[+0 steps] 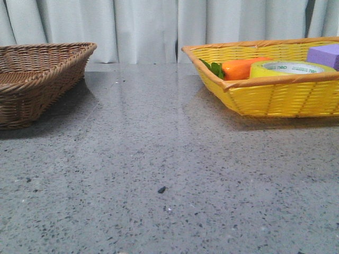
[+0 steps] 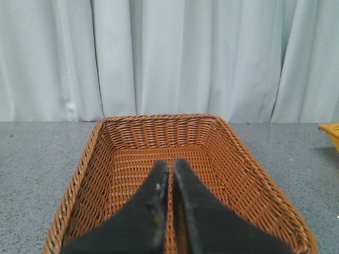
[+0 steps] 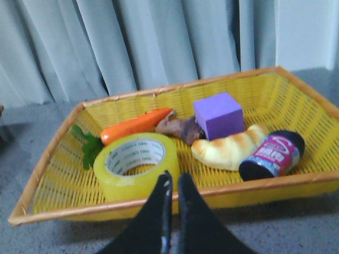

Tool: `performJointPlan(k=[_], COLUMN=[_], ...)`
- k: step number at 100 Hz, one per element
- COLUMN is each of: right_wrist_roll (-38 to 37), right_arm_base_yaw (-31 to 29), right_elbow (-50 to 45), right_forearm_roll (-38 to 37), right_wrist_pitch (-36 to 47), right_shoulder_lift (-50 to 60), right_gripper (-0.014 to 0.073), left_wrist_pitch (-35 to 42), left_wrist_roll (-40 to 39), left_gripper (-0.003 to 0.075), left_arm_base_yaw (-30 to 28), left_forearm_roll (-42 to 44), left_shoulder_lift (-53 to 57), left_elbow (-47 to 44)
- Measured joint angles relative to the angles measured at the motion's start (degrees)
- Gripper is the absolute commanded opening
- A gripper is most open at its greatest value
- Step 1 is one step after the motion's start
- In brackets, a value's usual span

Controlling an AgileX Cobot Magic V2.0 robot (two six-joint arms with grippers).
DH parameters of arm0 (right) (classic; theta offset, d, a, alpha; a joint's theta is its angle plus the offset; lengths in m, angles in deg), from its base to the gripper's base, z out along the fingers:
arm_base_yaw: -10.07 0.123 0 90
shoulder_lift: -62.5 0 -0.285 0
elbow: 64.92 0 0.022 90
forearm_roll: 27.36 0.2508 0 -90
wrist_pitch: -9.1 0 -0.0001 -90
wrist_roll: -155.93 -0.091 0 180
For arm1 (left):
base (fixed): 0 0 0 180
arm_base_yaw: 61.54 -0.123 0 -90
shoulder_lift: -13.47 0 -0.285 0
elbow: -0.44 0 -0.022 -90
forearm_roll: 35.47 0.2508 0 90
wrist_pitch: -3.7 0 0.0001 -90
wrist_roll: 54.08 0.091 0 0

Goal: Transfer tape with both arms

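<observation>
1. The wide round roll of shiny see-through yellow tape (image 3: 135,165) lies flat in the yellow woven basket with the orange rim (image 3: 175,100), near the basket's front wall. Its white inner ring has green print on it.
2. The yellow basket sits on the right side of the grey speckled stone bench (image 1: 159,159). The bench top looks smooth and a bit shiny.
3. An orange toy carrot with green leaves (image 3: 135,126) lies just behind the tape.
4. A purple foam block (image 3: 217,115), a golden toy croissant (image 3: 230,150), a small dark can with a pink label (image 3: 272,155) lying on its side, and a brown lumpy thing (image 3: 177,127) are in the same basket.
5. The brown woven wicker basket (image 2: 106,159) sits on the left side of the bench, well apart from the yellow one.
6. The left gripper (image 2: 170,168) has black pointed jaws that are almost touching, with nothing between them. It hangs over the brown basket.
7. The right gripper (image 3: 173,180) has its black jaws nearly together too, holding nothing. It is just in front of the yellow basket, near the tape.
8. Pale grey curtains (image 1: 148,26) with soft folds hang behind it all.
</observation>
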Motion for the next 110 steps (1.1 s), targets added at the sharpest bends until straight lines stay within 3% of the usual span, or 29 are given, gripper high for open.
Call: performJointPlan(k=[10, 27, 34, 52, 73, 110], right_wrist_roll=[0.29, 1.18, 1.43, 1.65, 1.78, 1.78], right_arm_base_yaw=[0.0, 0.83, 2.17, 8.37, 15.99, 17.09], right_elbow=[6.06, 17.92, 23.07, 35.95, 45.92, 54.01], right_forearm_roll=[0.0, 0.0, 0.0, 0.0, 0.25, -0.63], right_wrist_pitch=[-5.35, -13.11, -16.51, -24.98, -26.91, -28.94], right_shoulder_lift=[-8.88, -24.71, -30.91, -45.85, -59.44, -76.99], right_gripper=[0.001, 0.0275, 0.0339, 0.0342, 0.0342, 0.0343], left_wrist_pitch=[0.0, 0.0, 0.0, 0.0, 0.0, 0.0], left_wrist_roll=[0.0, 0.0, 0.0, 0.0, 0.0, 0.0], left_gripper=[-0.0021, -0.0021, -0.0021, -0.0021, -0.0021, -0.0021], left_arm_base_yaw=[0.0, 0.0, 0.0, 0.0, 0.0, 0.0], left_forearm_roll=[0.0, 0.0, 0.0, 0.0, 0.0, 0.0], left_shoulder_lift=[-2.54, -5.33, -6.0, -6.39, -6.39, -6.39], left_elbow=[1.26, 2.41, 2.41, 2.54, 2.54, 2.54])
